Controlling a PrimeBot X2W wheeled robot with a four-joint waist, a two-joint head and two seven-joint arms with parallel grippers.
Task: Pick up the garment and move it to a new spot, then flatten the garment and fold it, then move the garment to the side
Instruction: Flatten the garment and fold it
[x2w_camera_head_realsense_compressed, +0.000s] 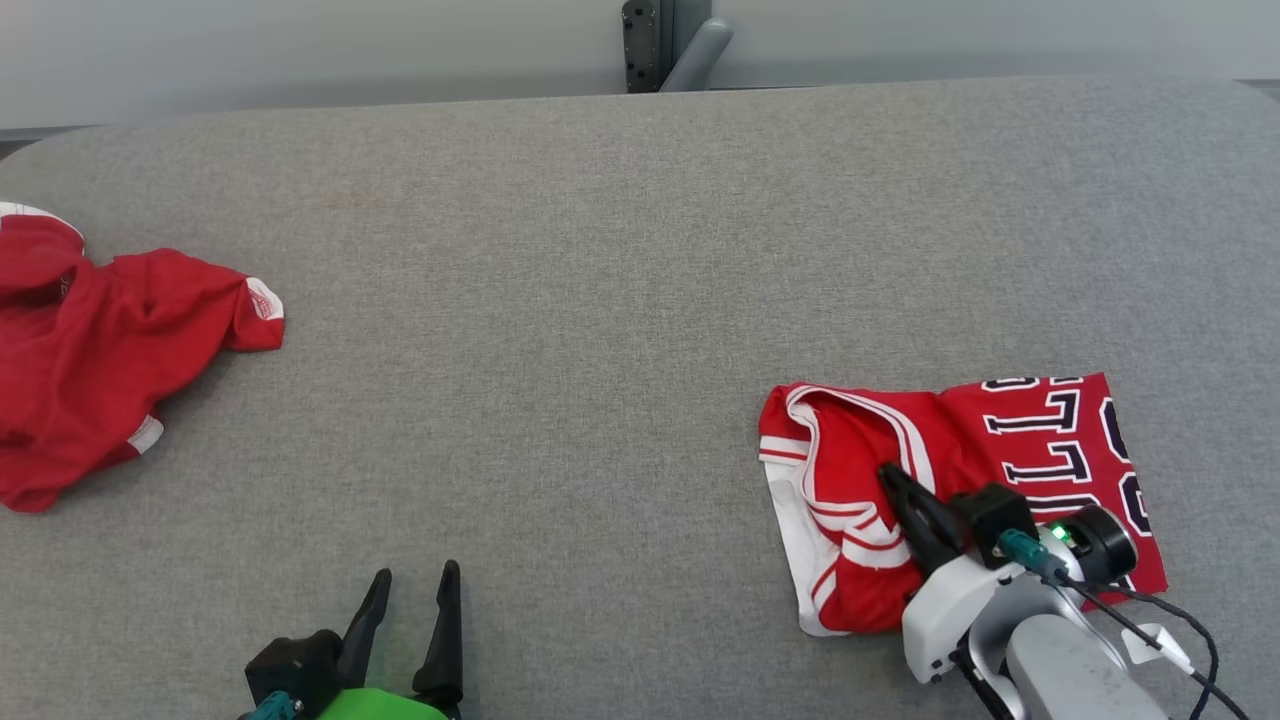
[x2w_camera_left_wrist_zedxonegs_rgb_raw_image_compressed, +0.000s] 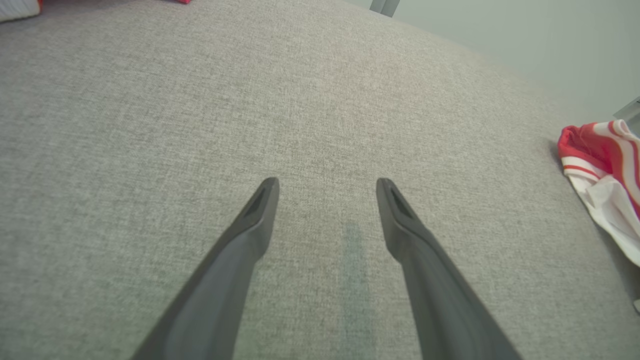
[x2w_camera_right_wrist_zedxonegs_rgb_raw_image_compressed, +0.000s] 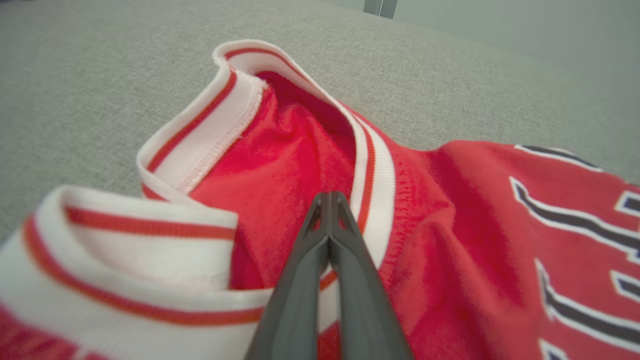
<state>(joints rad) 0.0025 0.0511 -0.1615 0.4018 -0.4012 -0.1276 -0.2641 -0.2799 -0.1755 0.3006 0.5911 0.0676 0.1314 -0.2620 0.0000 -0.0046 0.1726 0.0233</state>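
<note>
While the jersey (x2w_camera_head_realsense_compressed: 1040, 440) lies on the grey table (x2w_camera_head_realsense_compressed: 600, 300), we see from the head camera the right claw (x2w_camera_head_realsense_compressed: 888, 472) set down on it. Its tips sit over the striped trim, and the lettered half stretches away to that claw's right. The jersey's long axis runs across the line the claw points along, not with it. The left claw (x2w_camera_head_realsense_compressed: 415, 572) stands well apart on the right claw's left, and a crumpled red shirt (x2w_camera_head_realsense_compressed: 90, 380) lies farther out on its own left.

From the left wrist, we see the left claw (x2w_camera_left_wrist_zedxonegs_rgb_raw_image_compressed: 327, 182) spread wide over bare table, holding nothing. The jersey's (x2w_camera_left_wrist_zedxonegs_rgb_raw_image_compressed: 600, 155) striped edge lies far off to its right.

From the right wrist, we see the right claw (x2w_camera_right_wrist_zedxonegs_rgb_raw_image_compressed: 330, 196) with its fingers pressed together beside the white-and-red collar band (x2w_camera_right_wrist_zedxonegs_rgb_raw_image_compressed: 375, 185), the jersey's (x2w_camera_right_wrist_zedxonegs_rgb_raw_image_compressed: 450, 225) red cloth directly beneath. Whether a fold is pinched between them we cannot tell. We judge the folding not yet done and straightening the bunched collar end next, with the right arm by far the nearer.
</note>
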